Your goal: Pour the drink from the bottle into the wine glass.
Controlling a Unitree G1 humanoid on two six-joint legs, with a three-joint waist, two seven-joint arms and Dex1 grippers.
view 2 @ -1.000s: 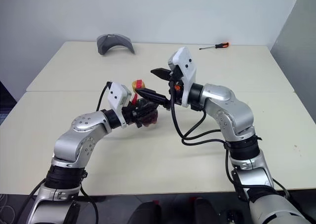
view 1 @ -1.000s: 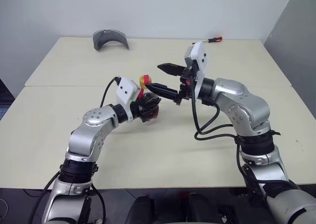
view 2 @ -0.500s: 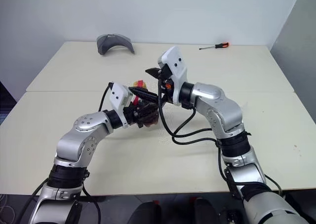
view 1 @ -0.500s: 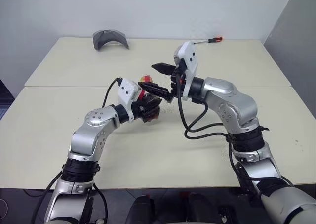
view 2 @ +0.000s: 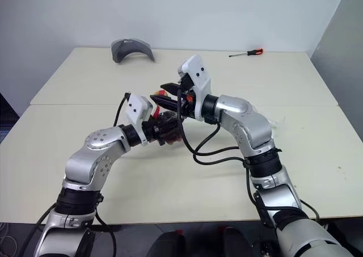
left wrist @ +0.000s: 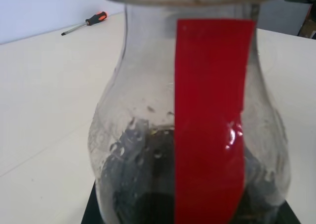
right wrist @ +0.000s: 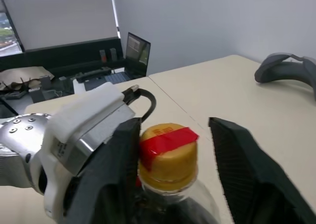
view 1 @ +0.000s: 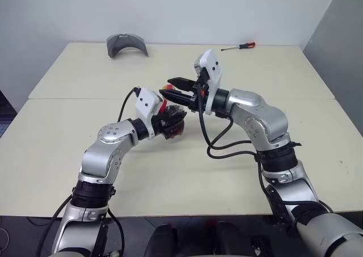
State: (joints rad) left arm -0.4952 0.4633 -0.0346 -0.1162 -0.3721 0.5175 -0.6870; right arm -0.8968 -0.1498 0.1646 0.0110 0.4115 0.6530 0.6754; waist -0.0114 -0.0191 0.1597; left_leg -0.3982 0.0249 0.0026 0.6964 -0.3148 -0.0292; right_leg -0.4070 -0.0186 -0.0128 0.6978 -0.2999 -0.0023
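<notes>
- Left eye view: the left tool (view 1: 170,122) is clamped on the body of the bottle (view 1: 172,123), holding it upright above the bench (view 1: 68,149) near its middle. The right tool (view 1: 173,91) reaches in from the right, level, with its fingers on either side of the cap (view 1: 166,89). A grey curved object (view 1: 127,44) lies at the far left of the bench and a screwdriver (view 1: 239,45) at the far right
- Right eye view: the same scene; the right tool's fingers (view 2: 170,87) stand around the yellow cap, above the left tool. The dark drink shows low in the bottle, mostly hidden by the left tool's fingers
- Left wrist view: the bottle's clear rounded body sits right before the camera, a red strip (left wrist: 210,125) running down its front and the yellow cap's rim at the upper edge. The drink (left wrist: 148,184) lies dark in the lower part, with drops on the wall above it. The screwdriver lies on the bench behind
- Right wrist view: the two black fingers (right wrist: 237,169) flank the cap (right wrist: 168,155), narrowed but with a gap on one side; whether they press it I cannot tell. The red strip crosses the cap's top. The left tool's white housing (right wrist: 84,125) is just beside, and the grey object lies on the bench beyond
</notes>
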